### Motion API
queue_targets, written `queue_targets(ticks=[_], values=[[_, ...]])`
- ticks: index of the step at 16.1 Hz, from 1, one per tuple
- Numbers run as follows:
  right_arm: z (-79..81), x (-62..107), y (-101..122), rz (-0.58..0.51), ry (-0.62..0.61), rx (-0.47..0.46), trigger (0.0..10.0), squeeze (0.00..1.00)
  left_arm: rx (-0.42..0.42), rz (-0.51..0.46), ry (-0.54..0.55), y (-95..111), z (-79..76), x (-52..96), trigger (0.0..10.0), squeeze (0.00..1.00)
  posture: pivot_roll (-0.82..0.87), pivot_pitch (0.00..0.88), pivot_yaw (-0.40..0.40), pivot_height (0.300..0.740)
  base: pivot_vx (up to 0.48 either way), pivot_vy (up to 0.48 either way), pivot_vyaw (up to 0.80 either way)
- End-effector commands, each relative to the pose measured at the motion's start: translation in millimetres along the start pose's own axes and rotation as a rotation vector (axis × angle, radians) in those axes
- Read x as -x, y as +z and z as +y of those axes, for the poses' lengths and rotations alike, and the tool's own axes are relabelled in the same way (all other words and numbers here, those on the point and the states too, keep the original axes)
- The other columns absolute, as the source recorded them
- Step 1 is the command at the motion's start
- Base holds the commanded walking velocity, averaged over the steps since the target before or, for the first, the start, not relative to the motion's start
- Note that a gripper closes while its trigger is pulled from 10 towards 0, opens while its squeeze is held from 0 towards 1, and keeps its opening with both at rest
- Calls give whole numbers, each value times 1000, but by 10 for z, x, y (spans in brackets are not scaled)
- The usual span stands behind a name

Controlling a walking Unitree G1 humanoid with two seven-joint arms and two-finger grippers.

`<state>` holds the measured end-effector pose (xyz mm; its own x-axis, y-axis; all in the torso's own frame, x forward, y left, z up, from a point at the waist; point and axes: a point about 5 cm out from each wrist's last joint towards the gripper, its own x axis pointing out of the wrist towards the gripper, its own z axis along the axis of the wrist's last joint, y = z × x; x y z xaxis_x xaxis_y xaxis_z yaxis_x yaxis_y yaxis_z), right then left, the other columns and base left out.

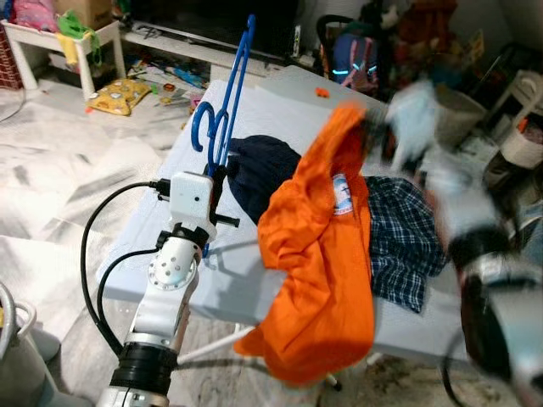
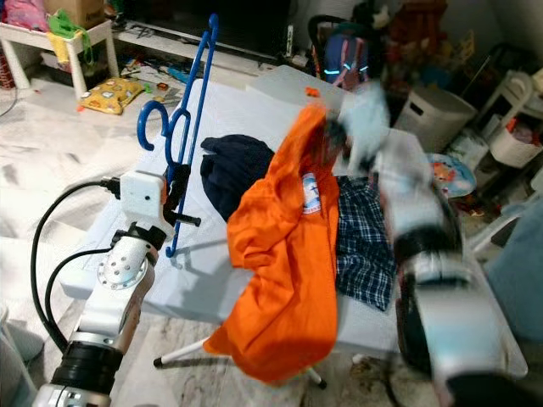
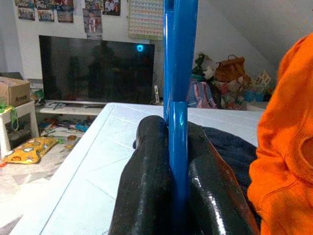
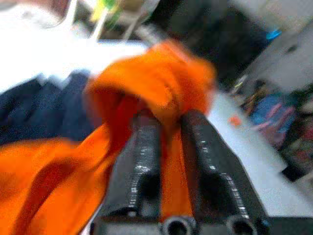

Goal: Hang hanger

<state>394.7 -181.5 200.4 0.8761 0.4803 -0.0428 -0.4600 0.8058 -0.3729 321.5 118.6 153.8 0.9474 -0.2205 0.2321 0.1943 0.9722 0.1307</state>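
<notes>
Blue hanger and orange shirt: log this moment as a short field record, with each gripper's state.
left gripper: shut on the blue hanger, held upright above the table
right gripper: shut on the orange shirt, lifting it by its top
orange shirt: hangs over the table's near edge
white table: carries a navy garment and a plaid shirt
shirt on hanger: not yet
</notes>
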Motion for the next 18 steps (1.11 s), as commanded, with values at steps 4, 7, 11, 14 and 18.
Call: queue_targets(ticks=[4, 7, 11, 14, 18], values=[[26, 178, 18, -7, 120, 42, 10000, 1000, 6, 78, -43, -152, -94, 17, 10000, 0, 193, 0, -183, 740, 0, 0, 0], [180, 383, -8, -27, 207, -31, 10000, 1000, 6, 83, -54, -174, -99, 27, 10000, 0, 192, 0, -177, 740, 0, 0, 0], [299, 715, -59, -43, 205, -97, 10000, 1000, 4, 88, -65, -186, -90, 18, 10000, 0, 182, 0, -167, 740, 0, 0, 0], [484, 1064, -156, 36, 287, -190, 10000, 1000, 8, 97, -81, -208, -111, 25, 10000, 0, 161, 0, -148, 740, 0, 0, 0], [691, 1423, -328, 170, 359, -296, 10000, 1000, 34, 97, -111, -213, -173, 13, 10000, 0, 144, 0, -130, 740, 0, 0, 0]])
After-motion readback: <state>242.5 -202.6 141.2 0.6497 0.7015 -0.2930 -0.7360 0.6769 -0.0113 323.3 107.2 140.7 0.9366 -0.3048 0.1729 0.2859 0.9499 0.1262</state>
